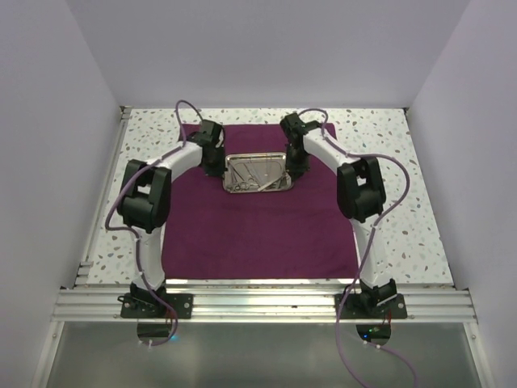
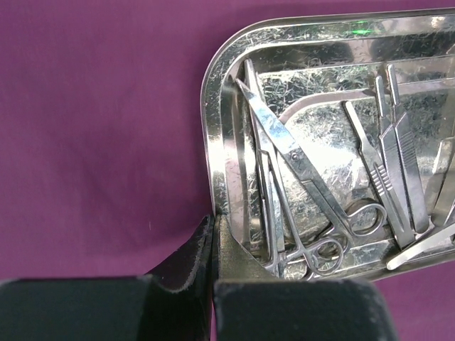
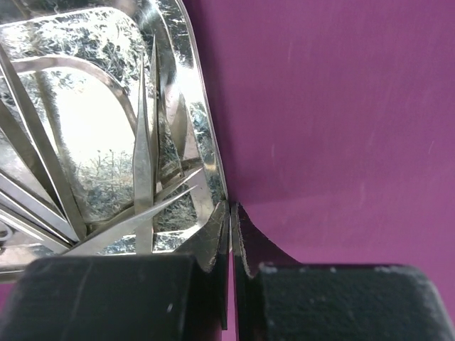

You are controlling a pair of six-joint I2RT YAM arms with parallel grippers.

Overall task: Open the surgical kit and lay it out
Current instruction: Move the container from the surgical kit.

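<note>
The steel tray [image 1: 257, 154] sits upper centre on the spread maroon cloth [image 1: 258, 242], holding loose instruments. The left gripper [image 2: 214, 224] is pinched together on the tray's rim near a corner, and the right gripper [image 3: 231, 209] is pinched on the rim at the opposite end. Both holds appear shallow, catching only the thin polished lip. Risk: the rim slips from either pincer during a lift or slide. Uneven height between the arms would probably tilt the tray, so the ring-handled scissors [image 2: 313, 181] and the scalpel handles [image 2: 394, 170] slide or spill. The pointed tweezers [image 3: 144, 163] lie close to the right fingers and could catch. Dragging the tray could bunch the cloth.
</note>
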